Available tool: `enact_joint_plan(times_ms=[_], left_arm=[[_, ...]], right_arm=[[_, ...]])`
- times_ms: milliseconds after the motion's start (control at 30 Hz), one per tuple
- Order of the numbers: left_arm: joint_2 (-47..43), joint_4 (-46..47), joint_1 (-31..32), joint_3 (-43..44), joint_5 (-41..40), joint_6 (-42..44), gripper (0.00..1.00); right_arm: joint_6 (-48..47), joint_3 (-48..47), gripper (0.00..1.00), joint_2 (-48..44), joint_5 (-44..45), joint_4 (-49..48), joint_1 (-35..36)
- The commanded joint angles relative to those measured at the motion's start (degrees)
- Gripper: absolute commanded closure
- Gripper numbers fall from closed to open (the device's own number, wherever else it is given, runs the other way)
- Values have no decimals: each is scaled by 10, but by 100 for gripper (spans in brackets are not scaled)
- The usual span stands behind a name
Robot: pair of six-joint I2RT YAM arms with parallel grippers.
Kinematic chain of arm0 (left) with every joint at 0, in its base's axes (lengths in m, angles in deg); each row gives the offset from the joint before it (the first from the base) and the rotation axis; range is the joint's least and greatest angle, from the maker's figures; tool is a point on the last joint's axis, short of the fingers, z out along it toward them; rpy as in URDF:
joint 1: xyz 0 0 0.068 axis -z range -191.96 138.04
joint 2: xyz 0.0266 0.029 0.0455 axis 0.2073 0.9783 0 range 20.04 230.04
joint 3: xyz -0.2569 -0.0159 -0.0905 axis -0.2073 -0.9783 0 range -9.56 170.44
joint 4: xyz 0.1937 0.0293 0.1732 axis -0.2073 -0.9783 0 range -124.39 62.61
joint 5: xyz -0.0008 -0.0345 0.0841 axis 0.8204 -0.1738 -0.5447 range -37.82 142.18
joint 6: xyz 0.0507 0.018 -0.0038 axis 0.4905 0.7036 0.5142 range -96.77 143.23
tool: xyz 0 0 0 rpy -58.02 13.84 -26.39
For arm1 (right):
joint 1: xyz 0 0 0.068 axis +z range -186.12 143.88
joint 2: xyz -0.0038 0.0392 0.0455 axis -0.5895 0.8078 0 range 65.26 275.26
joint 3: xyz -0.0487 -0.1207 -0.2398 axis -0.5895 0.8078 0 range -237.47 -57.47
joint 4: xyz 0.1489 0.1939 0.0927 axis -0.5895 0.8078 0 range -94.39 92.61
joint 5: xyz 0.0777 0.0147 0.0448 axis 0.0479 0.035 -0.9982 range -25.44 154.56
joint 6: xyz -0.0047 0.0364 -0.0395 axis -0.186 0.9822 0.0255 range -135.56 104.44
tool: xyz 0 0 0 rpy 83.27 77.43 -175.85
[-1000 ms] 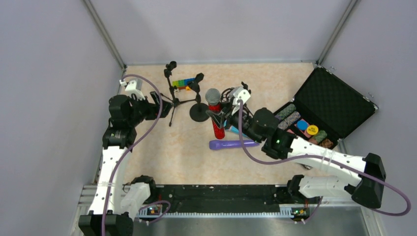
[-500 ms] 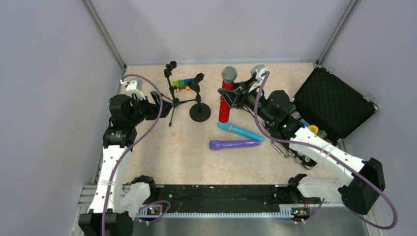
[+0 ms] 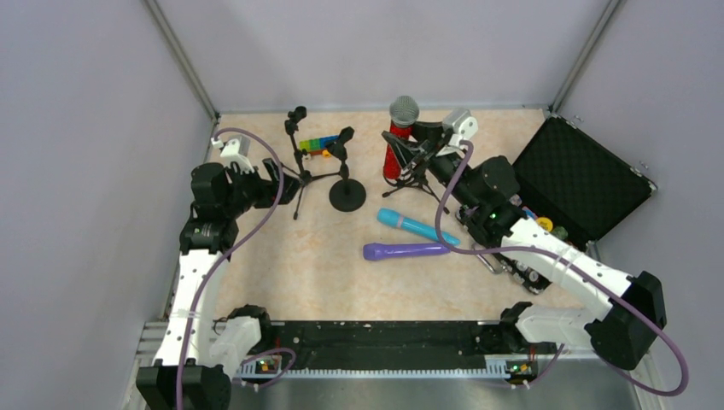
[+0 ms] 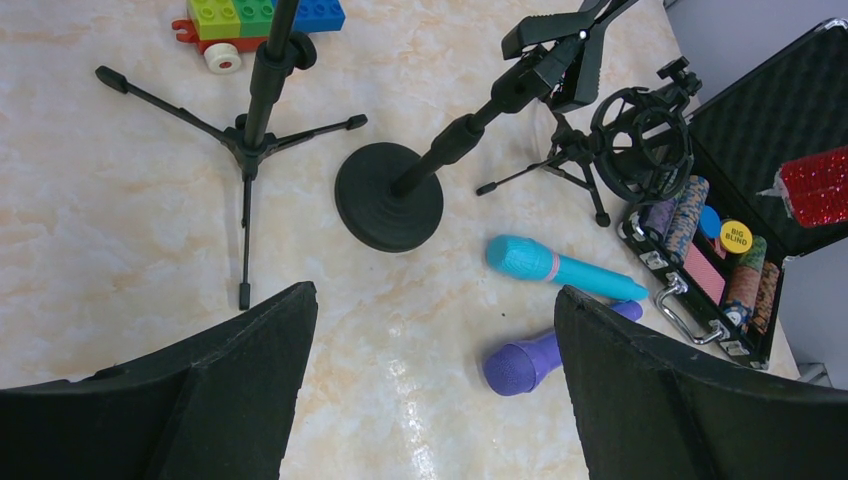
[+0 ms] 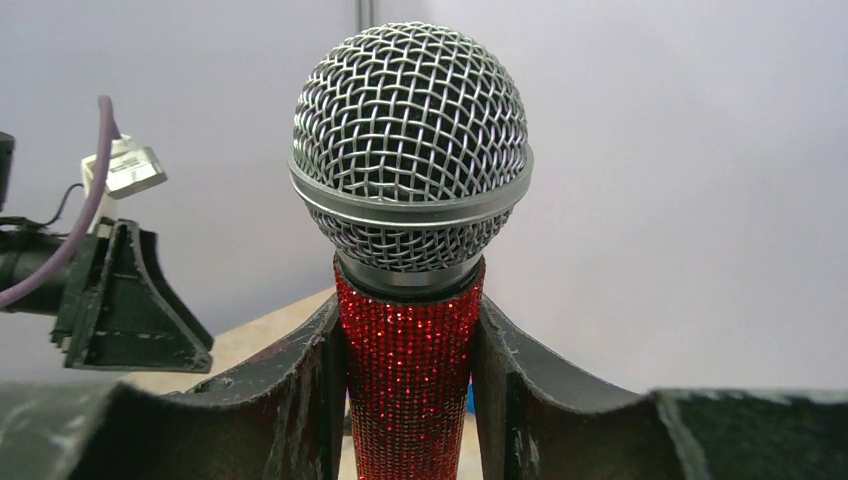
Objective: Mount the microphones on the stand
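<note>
Right fingers (image 5: 300, 400): clenched on red microphone (image 5: 410, 330), upright, far centre.
Left fingers (image 4: 200, 400): released, empty.
Blue microphone (image 3: 417, 226), purple microphone (image 3: 405, 251): lying on desk (image 3: 282, 256).

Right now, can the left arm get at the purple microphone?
Probably yes: the left tool is open and empty, and the purple microphone lies in the open, with only the light-blue microphone beside it.

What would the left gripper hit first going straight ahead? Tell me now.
Most likely the upright part of the black stand with the round base, seen through the open left gripper. Depth is unclear; it could pass beside it instead.
</note>
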Motion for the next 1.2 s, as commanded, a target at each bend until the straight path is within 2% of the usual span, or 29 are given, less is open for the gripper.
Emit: enact_joint_plan(times_ms=[0,233,367,600,800,1167], left_arm=[[1,30,0,-1,11,-5,8],[5,32,0,-2,15,-7,8],[7,34,0,-2,21,-9,8],[7,35,0,-3,23,-10,8],[7,37,0,-4,26,-12,8],[11,40,0,-5,36,-16,8]], right_arm=[[-69,-8,100,10,17,-64,-3],[-103,23,100,8,21,-109,-3],[-117,18,100,17,28,-77,-3],[-143,28,100,40,42,-85,-4],[-120,9,100,60,38,-54,-16],[-115,14,100,75,28,-71,-32]])
